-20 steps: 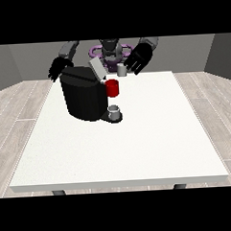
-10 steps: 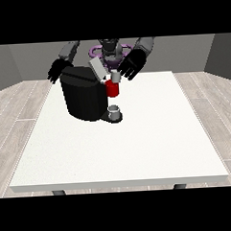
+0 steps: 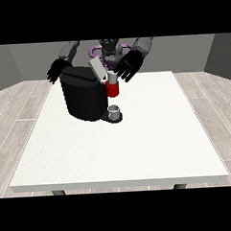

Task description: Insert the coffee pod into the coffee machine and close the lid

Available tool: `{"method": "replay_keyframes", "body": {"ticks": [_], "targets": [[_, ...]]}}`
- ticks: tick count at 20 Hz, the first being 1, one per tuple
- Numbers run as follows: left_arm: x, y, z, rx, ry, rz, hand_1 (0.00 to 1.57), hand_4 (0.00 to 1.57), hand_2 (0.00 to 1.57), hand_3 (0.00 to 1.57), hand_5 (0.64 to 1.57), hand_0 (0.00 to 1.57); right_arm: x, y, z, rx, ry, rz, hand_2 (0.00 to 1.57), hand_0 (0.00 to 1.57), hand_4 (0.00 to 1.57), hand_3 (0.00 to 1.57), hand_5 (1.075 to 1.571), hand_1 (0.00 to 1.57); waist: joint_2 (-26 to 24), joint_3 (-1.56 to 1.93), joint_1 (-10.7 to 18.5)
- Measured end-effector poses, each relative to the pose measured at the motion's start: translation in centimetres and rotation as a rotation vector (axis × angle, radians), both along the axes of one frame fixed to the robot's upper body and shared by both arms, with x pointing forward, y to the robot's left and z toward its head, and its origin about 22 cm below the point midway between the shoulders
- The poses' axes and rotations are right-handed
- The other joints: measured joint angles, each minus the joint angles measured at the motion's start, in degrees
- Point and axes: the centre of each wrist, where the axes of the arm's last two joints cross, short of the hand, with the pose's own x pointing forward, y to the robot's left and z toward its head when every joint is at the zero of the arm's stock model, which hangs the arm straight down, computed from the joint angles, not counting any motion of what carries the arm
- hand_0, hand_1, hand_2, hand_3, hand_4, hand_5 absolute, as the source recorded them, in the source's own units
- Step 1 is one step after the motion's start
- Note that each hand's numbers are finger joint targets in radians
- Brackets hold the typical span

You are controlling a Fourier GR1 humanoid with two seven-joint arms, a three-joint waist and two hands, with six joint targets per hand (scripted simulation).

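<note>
A single front view covers the scene. The camera stands across the white table (image 3: 138, 150) from the robot (image 3: 109, 48), raised above table height and angled downward, so the whole tabletop is visible with its near edge low in the view. It faces the robot, which appears small at the top of the view, behind the far edge. Wood-pattern floor shows on both sides of the table, and grey walls close the background. No second view is provided, so no overlap exists.

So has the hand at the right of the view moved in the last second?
Yes. The hand at the view's right has shifted left, toward the coffee machine and its raised lid, and now sits just above the red part.
</note>
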Motion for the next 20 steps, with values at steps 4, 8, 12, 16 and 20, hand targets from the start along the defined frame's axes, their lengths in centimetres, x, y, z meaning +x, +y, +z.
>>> {"method": "replay_keyframes", "body": {"ticks": [4,8,12,16,20], "targets": [[0.1,-1.2,-0.8,0.007,0.003,-0.014,1.2,0.5,1.27,1.2,1.571,1.2,-0.1,-0.6,-0.5,0.002,-0.001,-0.015,0.0,0.0,0.5,0.0,1.571,0.0,-0.17,-0.01,0.43],[0.2,-1.6,-0.6,0.009,-0.001,-0.014,1.19,0.51,1.27,1.2,1.571,1.19,0.3,-0.4,0.3,0.011,-0.012,-0.011,0.0,0.0,0.46,0.0,1.571,0.0,0.28,0.0,0.34],[0.2,-1.3,0.4,0.02,-0.011,-0.009,1.19,0.49,1.25,1.18,1.571,1.19,0.4,-0.4,0.3,0.008,-0.031,-0.01,0.0,0.0,0.44,0.0,1.571,0.0,1.33,0.01,0.27],[0.3,-1.2,0.0,0.027,0.005,-0.011,1.25,0.48,1.28,1.18,1.571,1.25,0.2,-0.7,0.2,0.012,-0.024,-0.013,0.0,0.0,0.44,0.0,1.571,0.0,1.16,0.01,0.24],[0.3,-1.0,-0.6,0.017,0.015,-0.012,1.22,0.47,1.25,1.15,1.571,1.22,0.3,-1.1,0.6,0.01,-0.019,-0.021,0.0,0.0,0.36,0.0,1.571,0.0,1.05,0.02,0.23]]}}
